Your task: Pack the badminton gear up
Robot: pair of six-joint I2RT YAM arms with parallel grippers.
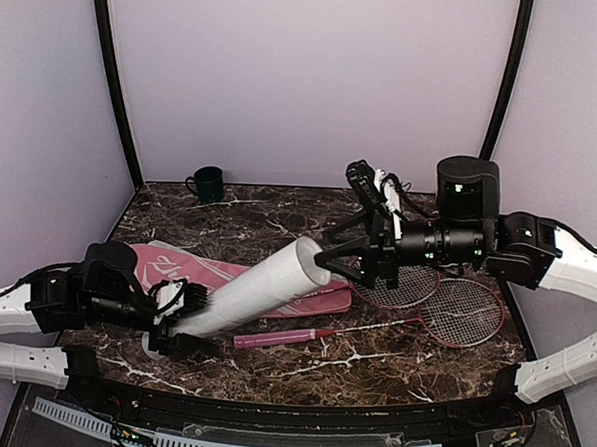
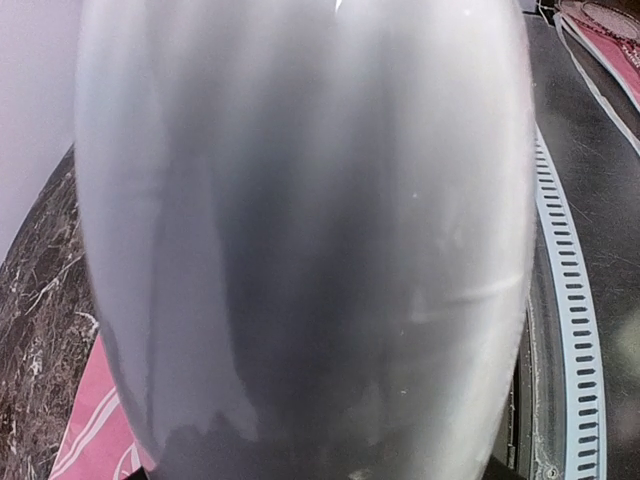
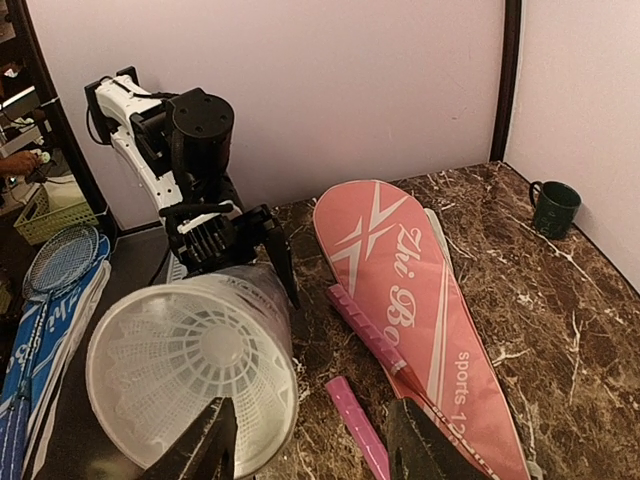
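Since the tube [image 1: 260,287] looks light and crushable, left gripper [image 1: 178,322] clasps its near end, right gripper [image 3: 310,415] gaping empty.

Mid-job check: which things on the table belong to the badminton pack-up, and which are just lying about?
Part of the job:
- long white tube
- shuttlecock inside the tube
- pink racket bag
- two red-framed rackets

Just lying about:
- dark green mug, near the back wall on the left
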